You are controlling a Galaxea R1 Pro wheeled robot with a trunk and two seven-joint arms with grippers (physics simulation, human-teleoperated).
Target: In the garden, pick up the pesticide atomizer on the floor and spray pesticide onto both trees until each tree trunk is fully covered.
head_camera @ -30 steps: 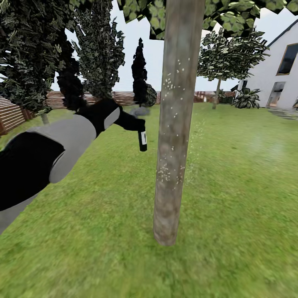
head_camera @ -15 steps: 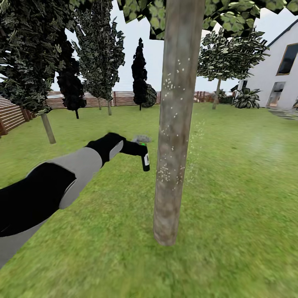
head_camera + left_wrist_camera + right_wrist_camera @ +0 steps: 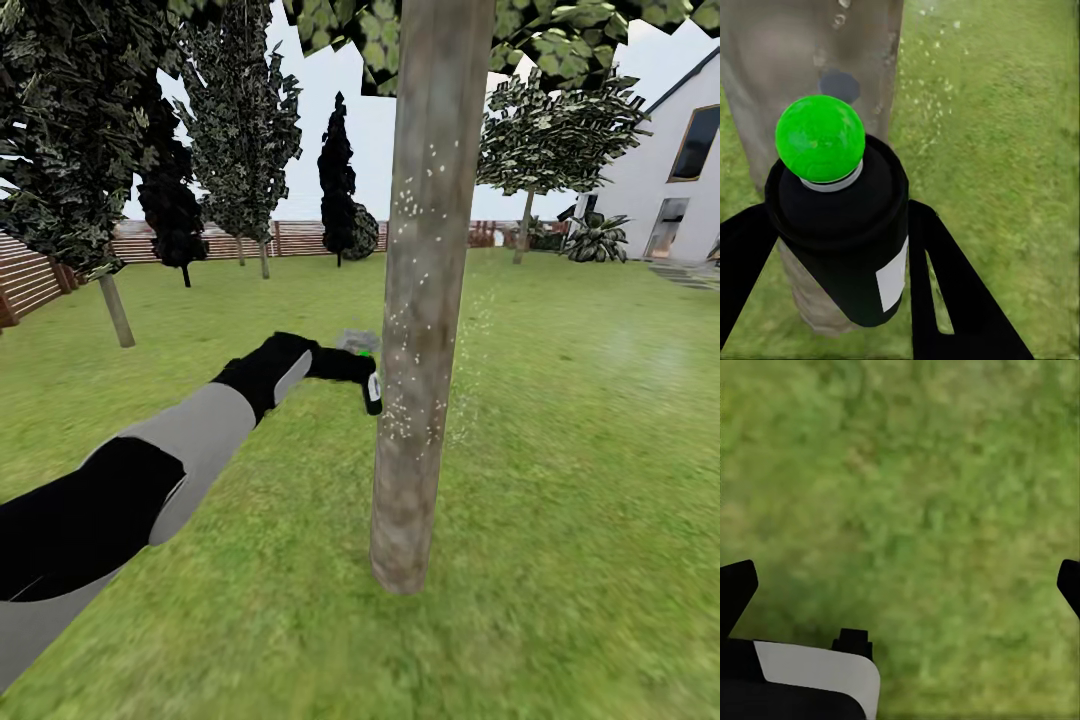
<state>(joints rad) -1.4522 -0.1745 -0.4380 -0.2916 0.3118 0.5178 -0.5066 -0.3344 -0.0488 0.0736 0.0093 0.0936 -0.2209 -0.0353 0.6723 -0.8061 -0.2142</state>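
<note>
Head view: the left gripper (image 3: 362, 372) holds the atomizer (image 3: 372, 392) tight, just beside the trunk (image 3: 425, 300). White specks dot the bark. Grass (image 3: 560, 480) lies all around, with a fence (image 3: 30, 280) far at the back.
Left wrist view: two black fingers (image 3: 945, 292) squeeze the atomizer (image 3: 844, 240). Its top (image 3: 820, 139) is green and points at the trunk (image 3: 802, 67).
Right wrist view: the right gripper (image 3: 904, 585) is spread wide over grass (image 3: 915, 487), holding nothing.
</note>
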